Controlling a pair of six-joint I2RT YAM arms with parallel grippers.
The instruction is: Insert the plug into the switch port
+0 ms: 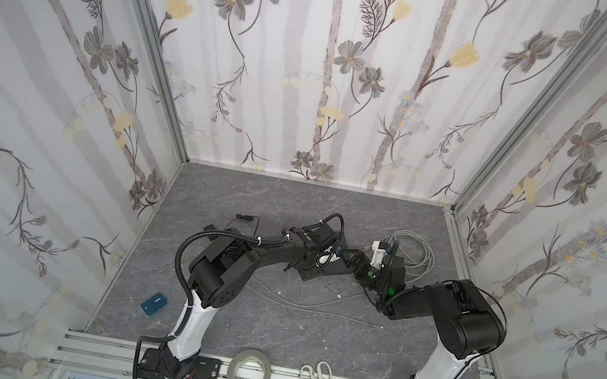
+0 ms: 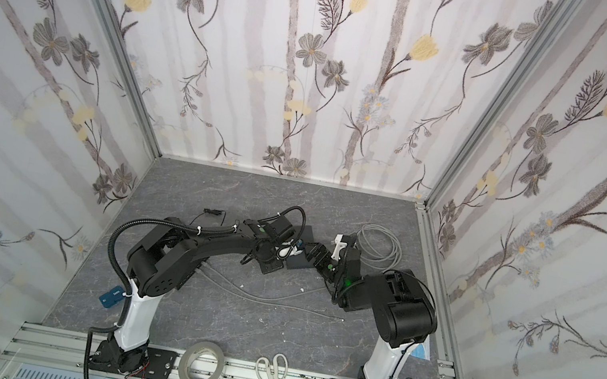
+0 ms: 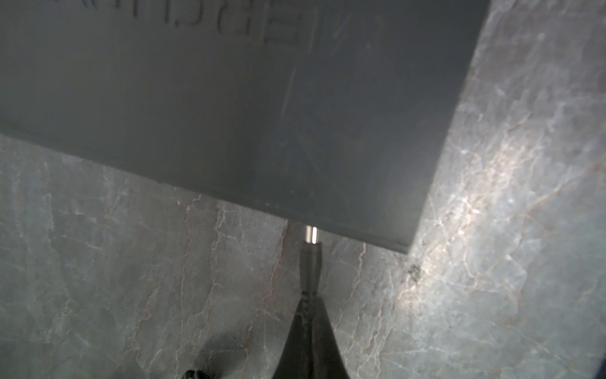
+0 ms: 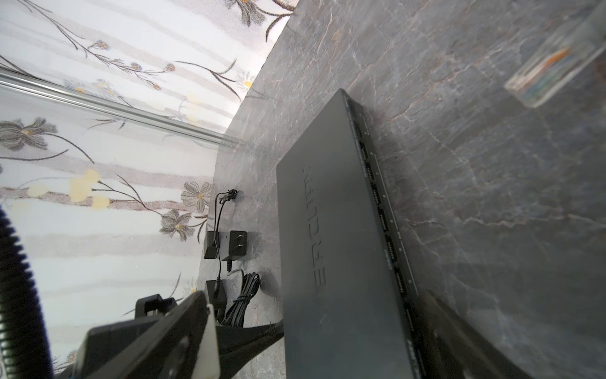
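A: Where is the plug found?

B: The plug (image 3: 311,262), a black barrel type with a metal tip, is clamped between the closed jaws of the left gripper (image 3: 310,305). Its tip is set against the side edge of the switch (image 3: 229,98), close to a corner. A short band of bare metal is seen between the black sleeve and the casing.

A: And how is the switch placed?

B: It is laid flat on the grey marbled surface (image 1: 290,205) between the two arms and is largely covered by them in both top views. Raised lettering (image 4: 316,226) is seen on its lid, and a row of ports (image 4: 383,226) along one long side.

A: What is noted of the right gripper?

B: The jaws of the right gripper (image 4: 321,302) are spread wide, with one end of the switch lying between them. One finger (image 4: 465,341) is seen just beside the port side. The other is held clear of the casing, so no grip is shown.

A: Anything else nearby?

B: A power adapter (image 4: 234,244) and a bundled black cord (image 4: 241,302) are seen on the side of the switch away from the ports.
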